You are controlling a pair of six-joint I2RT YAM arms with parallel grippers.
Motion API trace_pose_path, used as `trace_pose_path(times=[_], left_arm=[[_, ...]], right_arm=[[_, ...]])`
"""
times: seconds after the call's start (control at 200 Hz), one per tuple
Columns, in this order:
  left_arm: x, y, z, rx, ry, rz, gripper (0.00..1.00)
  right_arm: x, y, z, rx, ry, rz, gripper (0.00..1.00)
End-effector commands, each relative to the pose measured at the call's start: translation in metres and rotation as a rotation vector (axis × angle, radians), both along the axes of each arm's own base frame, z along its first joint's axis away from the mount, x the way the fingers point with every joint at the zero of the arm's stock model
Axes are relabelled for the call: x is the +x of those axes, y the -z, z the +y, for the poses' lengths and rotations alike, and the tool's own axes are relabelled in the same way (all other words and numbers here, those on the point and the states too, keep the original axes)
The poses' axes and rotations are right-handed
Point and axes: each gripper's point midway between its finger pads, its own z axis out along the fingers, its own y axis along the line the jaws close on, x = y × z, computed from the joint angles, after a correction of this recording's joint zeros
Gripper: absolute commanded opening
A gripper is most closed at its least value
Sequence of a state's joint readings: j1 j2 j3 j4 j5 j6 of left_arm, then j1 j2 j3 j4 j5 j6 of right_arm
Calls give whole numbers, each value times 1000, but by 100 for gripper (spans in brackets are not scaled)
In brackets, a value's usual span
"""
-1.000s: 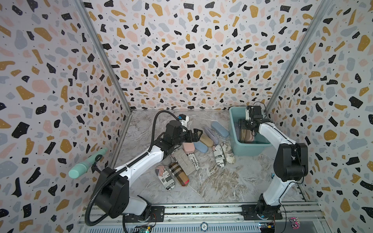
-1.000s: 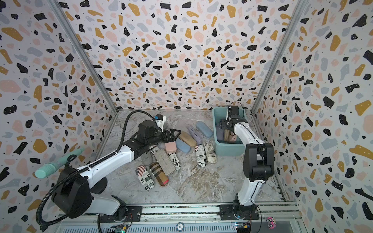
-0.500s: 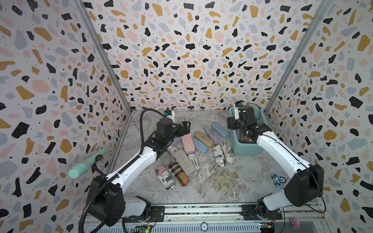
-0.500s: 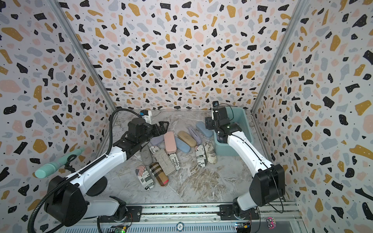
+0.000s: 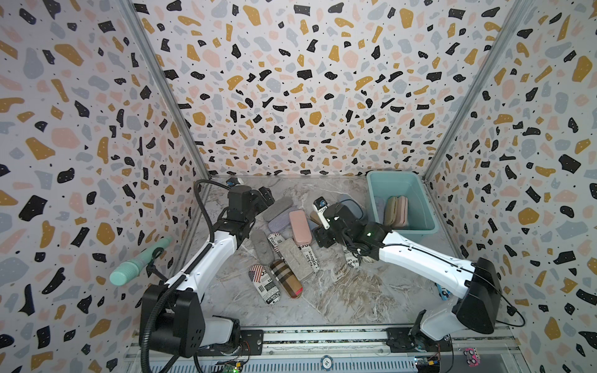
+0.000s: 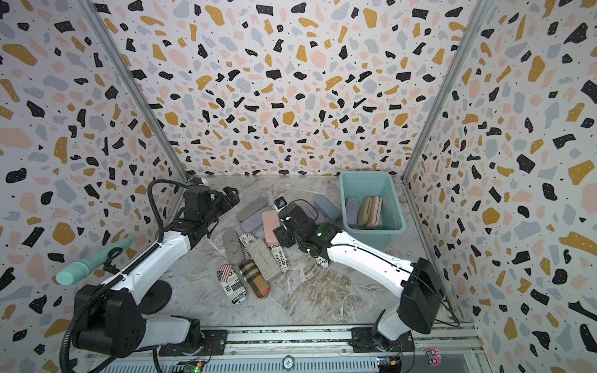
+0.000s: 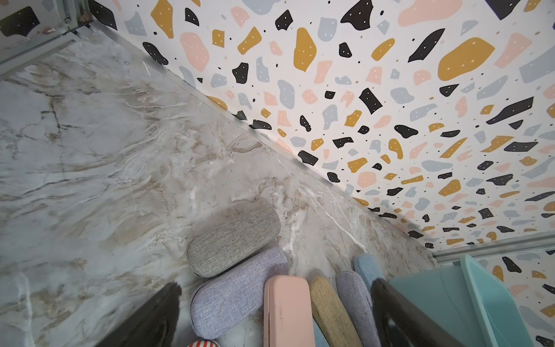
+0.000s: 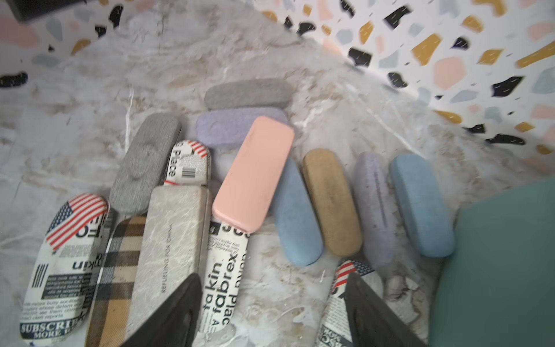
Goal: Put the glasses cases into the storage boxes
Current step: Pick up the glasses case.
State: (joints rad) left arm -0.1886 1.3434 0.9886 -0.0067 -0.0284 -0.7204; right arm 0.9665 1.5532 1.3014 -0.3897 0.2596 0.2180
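Note:
Several glasses cases lie in a pile on the marble floor: a pink case (image 5: 299, 226) (image 8: 253, 174), grey case (image 5: 277, 208), lilac case (image 7: 237, 288), plaid case (image 5: 286, 279) and newspaper-print case (image 5: 268, 284). The teal storage box (image 5: 416, 200) (image 6: 387, 197) stands at the back right. It holds a lilac, a tan and a pink case (image 5: 402, 210) on edge. My left gripper (image 5: 266, 197) (image 7: 274, 285) is open, just back-left of the grey case. My right gripper (image 5: 323, 237) (image 8: 273, 276) hangs open and empty over the pile, between the pink case and the box.
A row of blue, tan (image 8: 332, 201), lilac and blue cases lies beside the box. A mint-green ribbed cylinder (image 5: 139, 261) juts from a stand at the left wall. Patterned walls close in three sides, and a rail (image 5: 323, 342) runs along the front.
My right gripper came out of the box and swung left over the pile. My left gripper drew back from the pink case, which now lies free on the pile.

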Motion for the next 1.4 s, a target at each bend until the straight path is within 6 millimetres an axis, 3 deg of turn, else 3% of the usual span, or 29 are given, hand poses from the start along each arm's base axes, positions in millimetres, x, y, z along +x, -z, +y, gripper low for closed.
trace_pose_path(times=[0.0,0.215,0.526,0.881,1.086,1.397], left_arm=[[3,-5,-10,-52,47,-21,100],[1,-13,-9,-46,54,-46,100],[1,-12,-10,-53,57,-44,100],[1,-12,-14,-63,73,-47,99],[2,-12,-15,-67,79,-46,99],[2,-11,-16,-68,84,-45,99]], right_arm=[[-22,17,23,5,-46,69,80],[-46,55,53,-64,-103,125,83],[-53,94,64,-163,-68,138,84],[-55,113,80,-168,-55,157,82],[-52,122,80,-192,-30,144,82],[-49,132,77,-216,-8,133,74]])
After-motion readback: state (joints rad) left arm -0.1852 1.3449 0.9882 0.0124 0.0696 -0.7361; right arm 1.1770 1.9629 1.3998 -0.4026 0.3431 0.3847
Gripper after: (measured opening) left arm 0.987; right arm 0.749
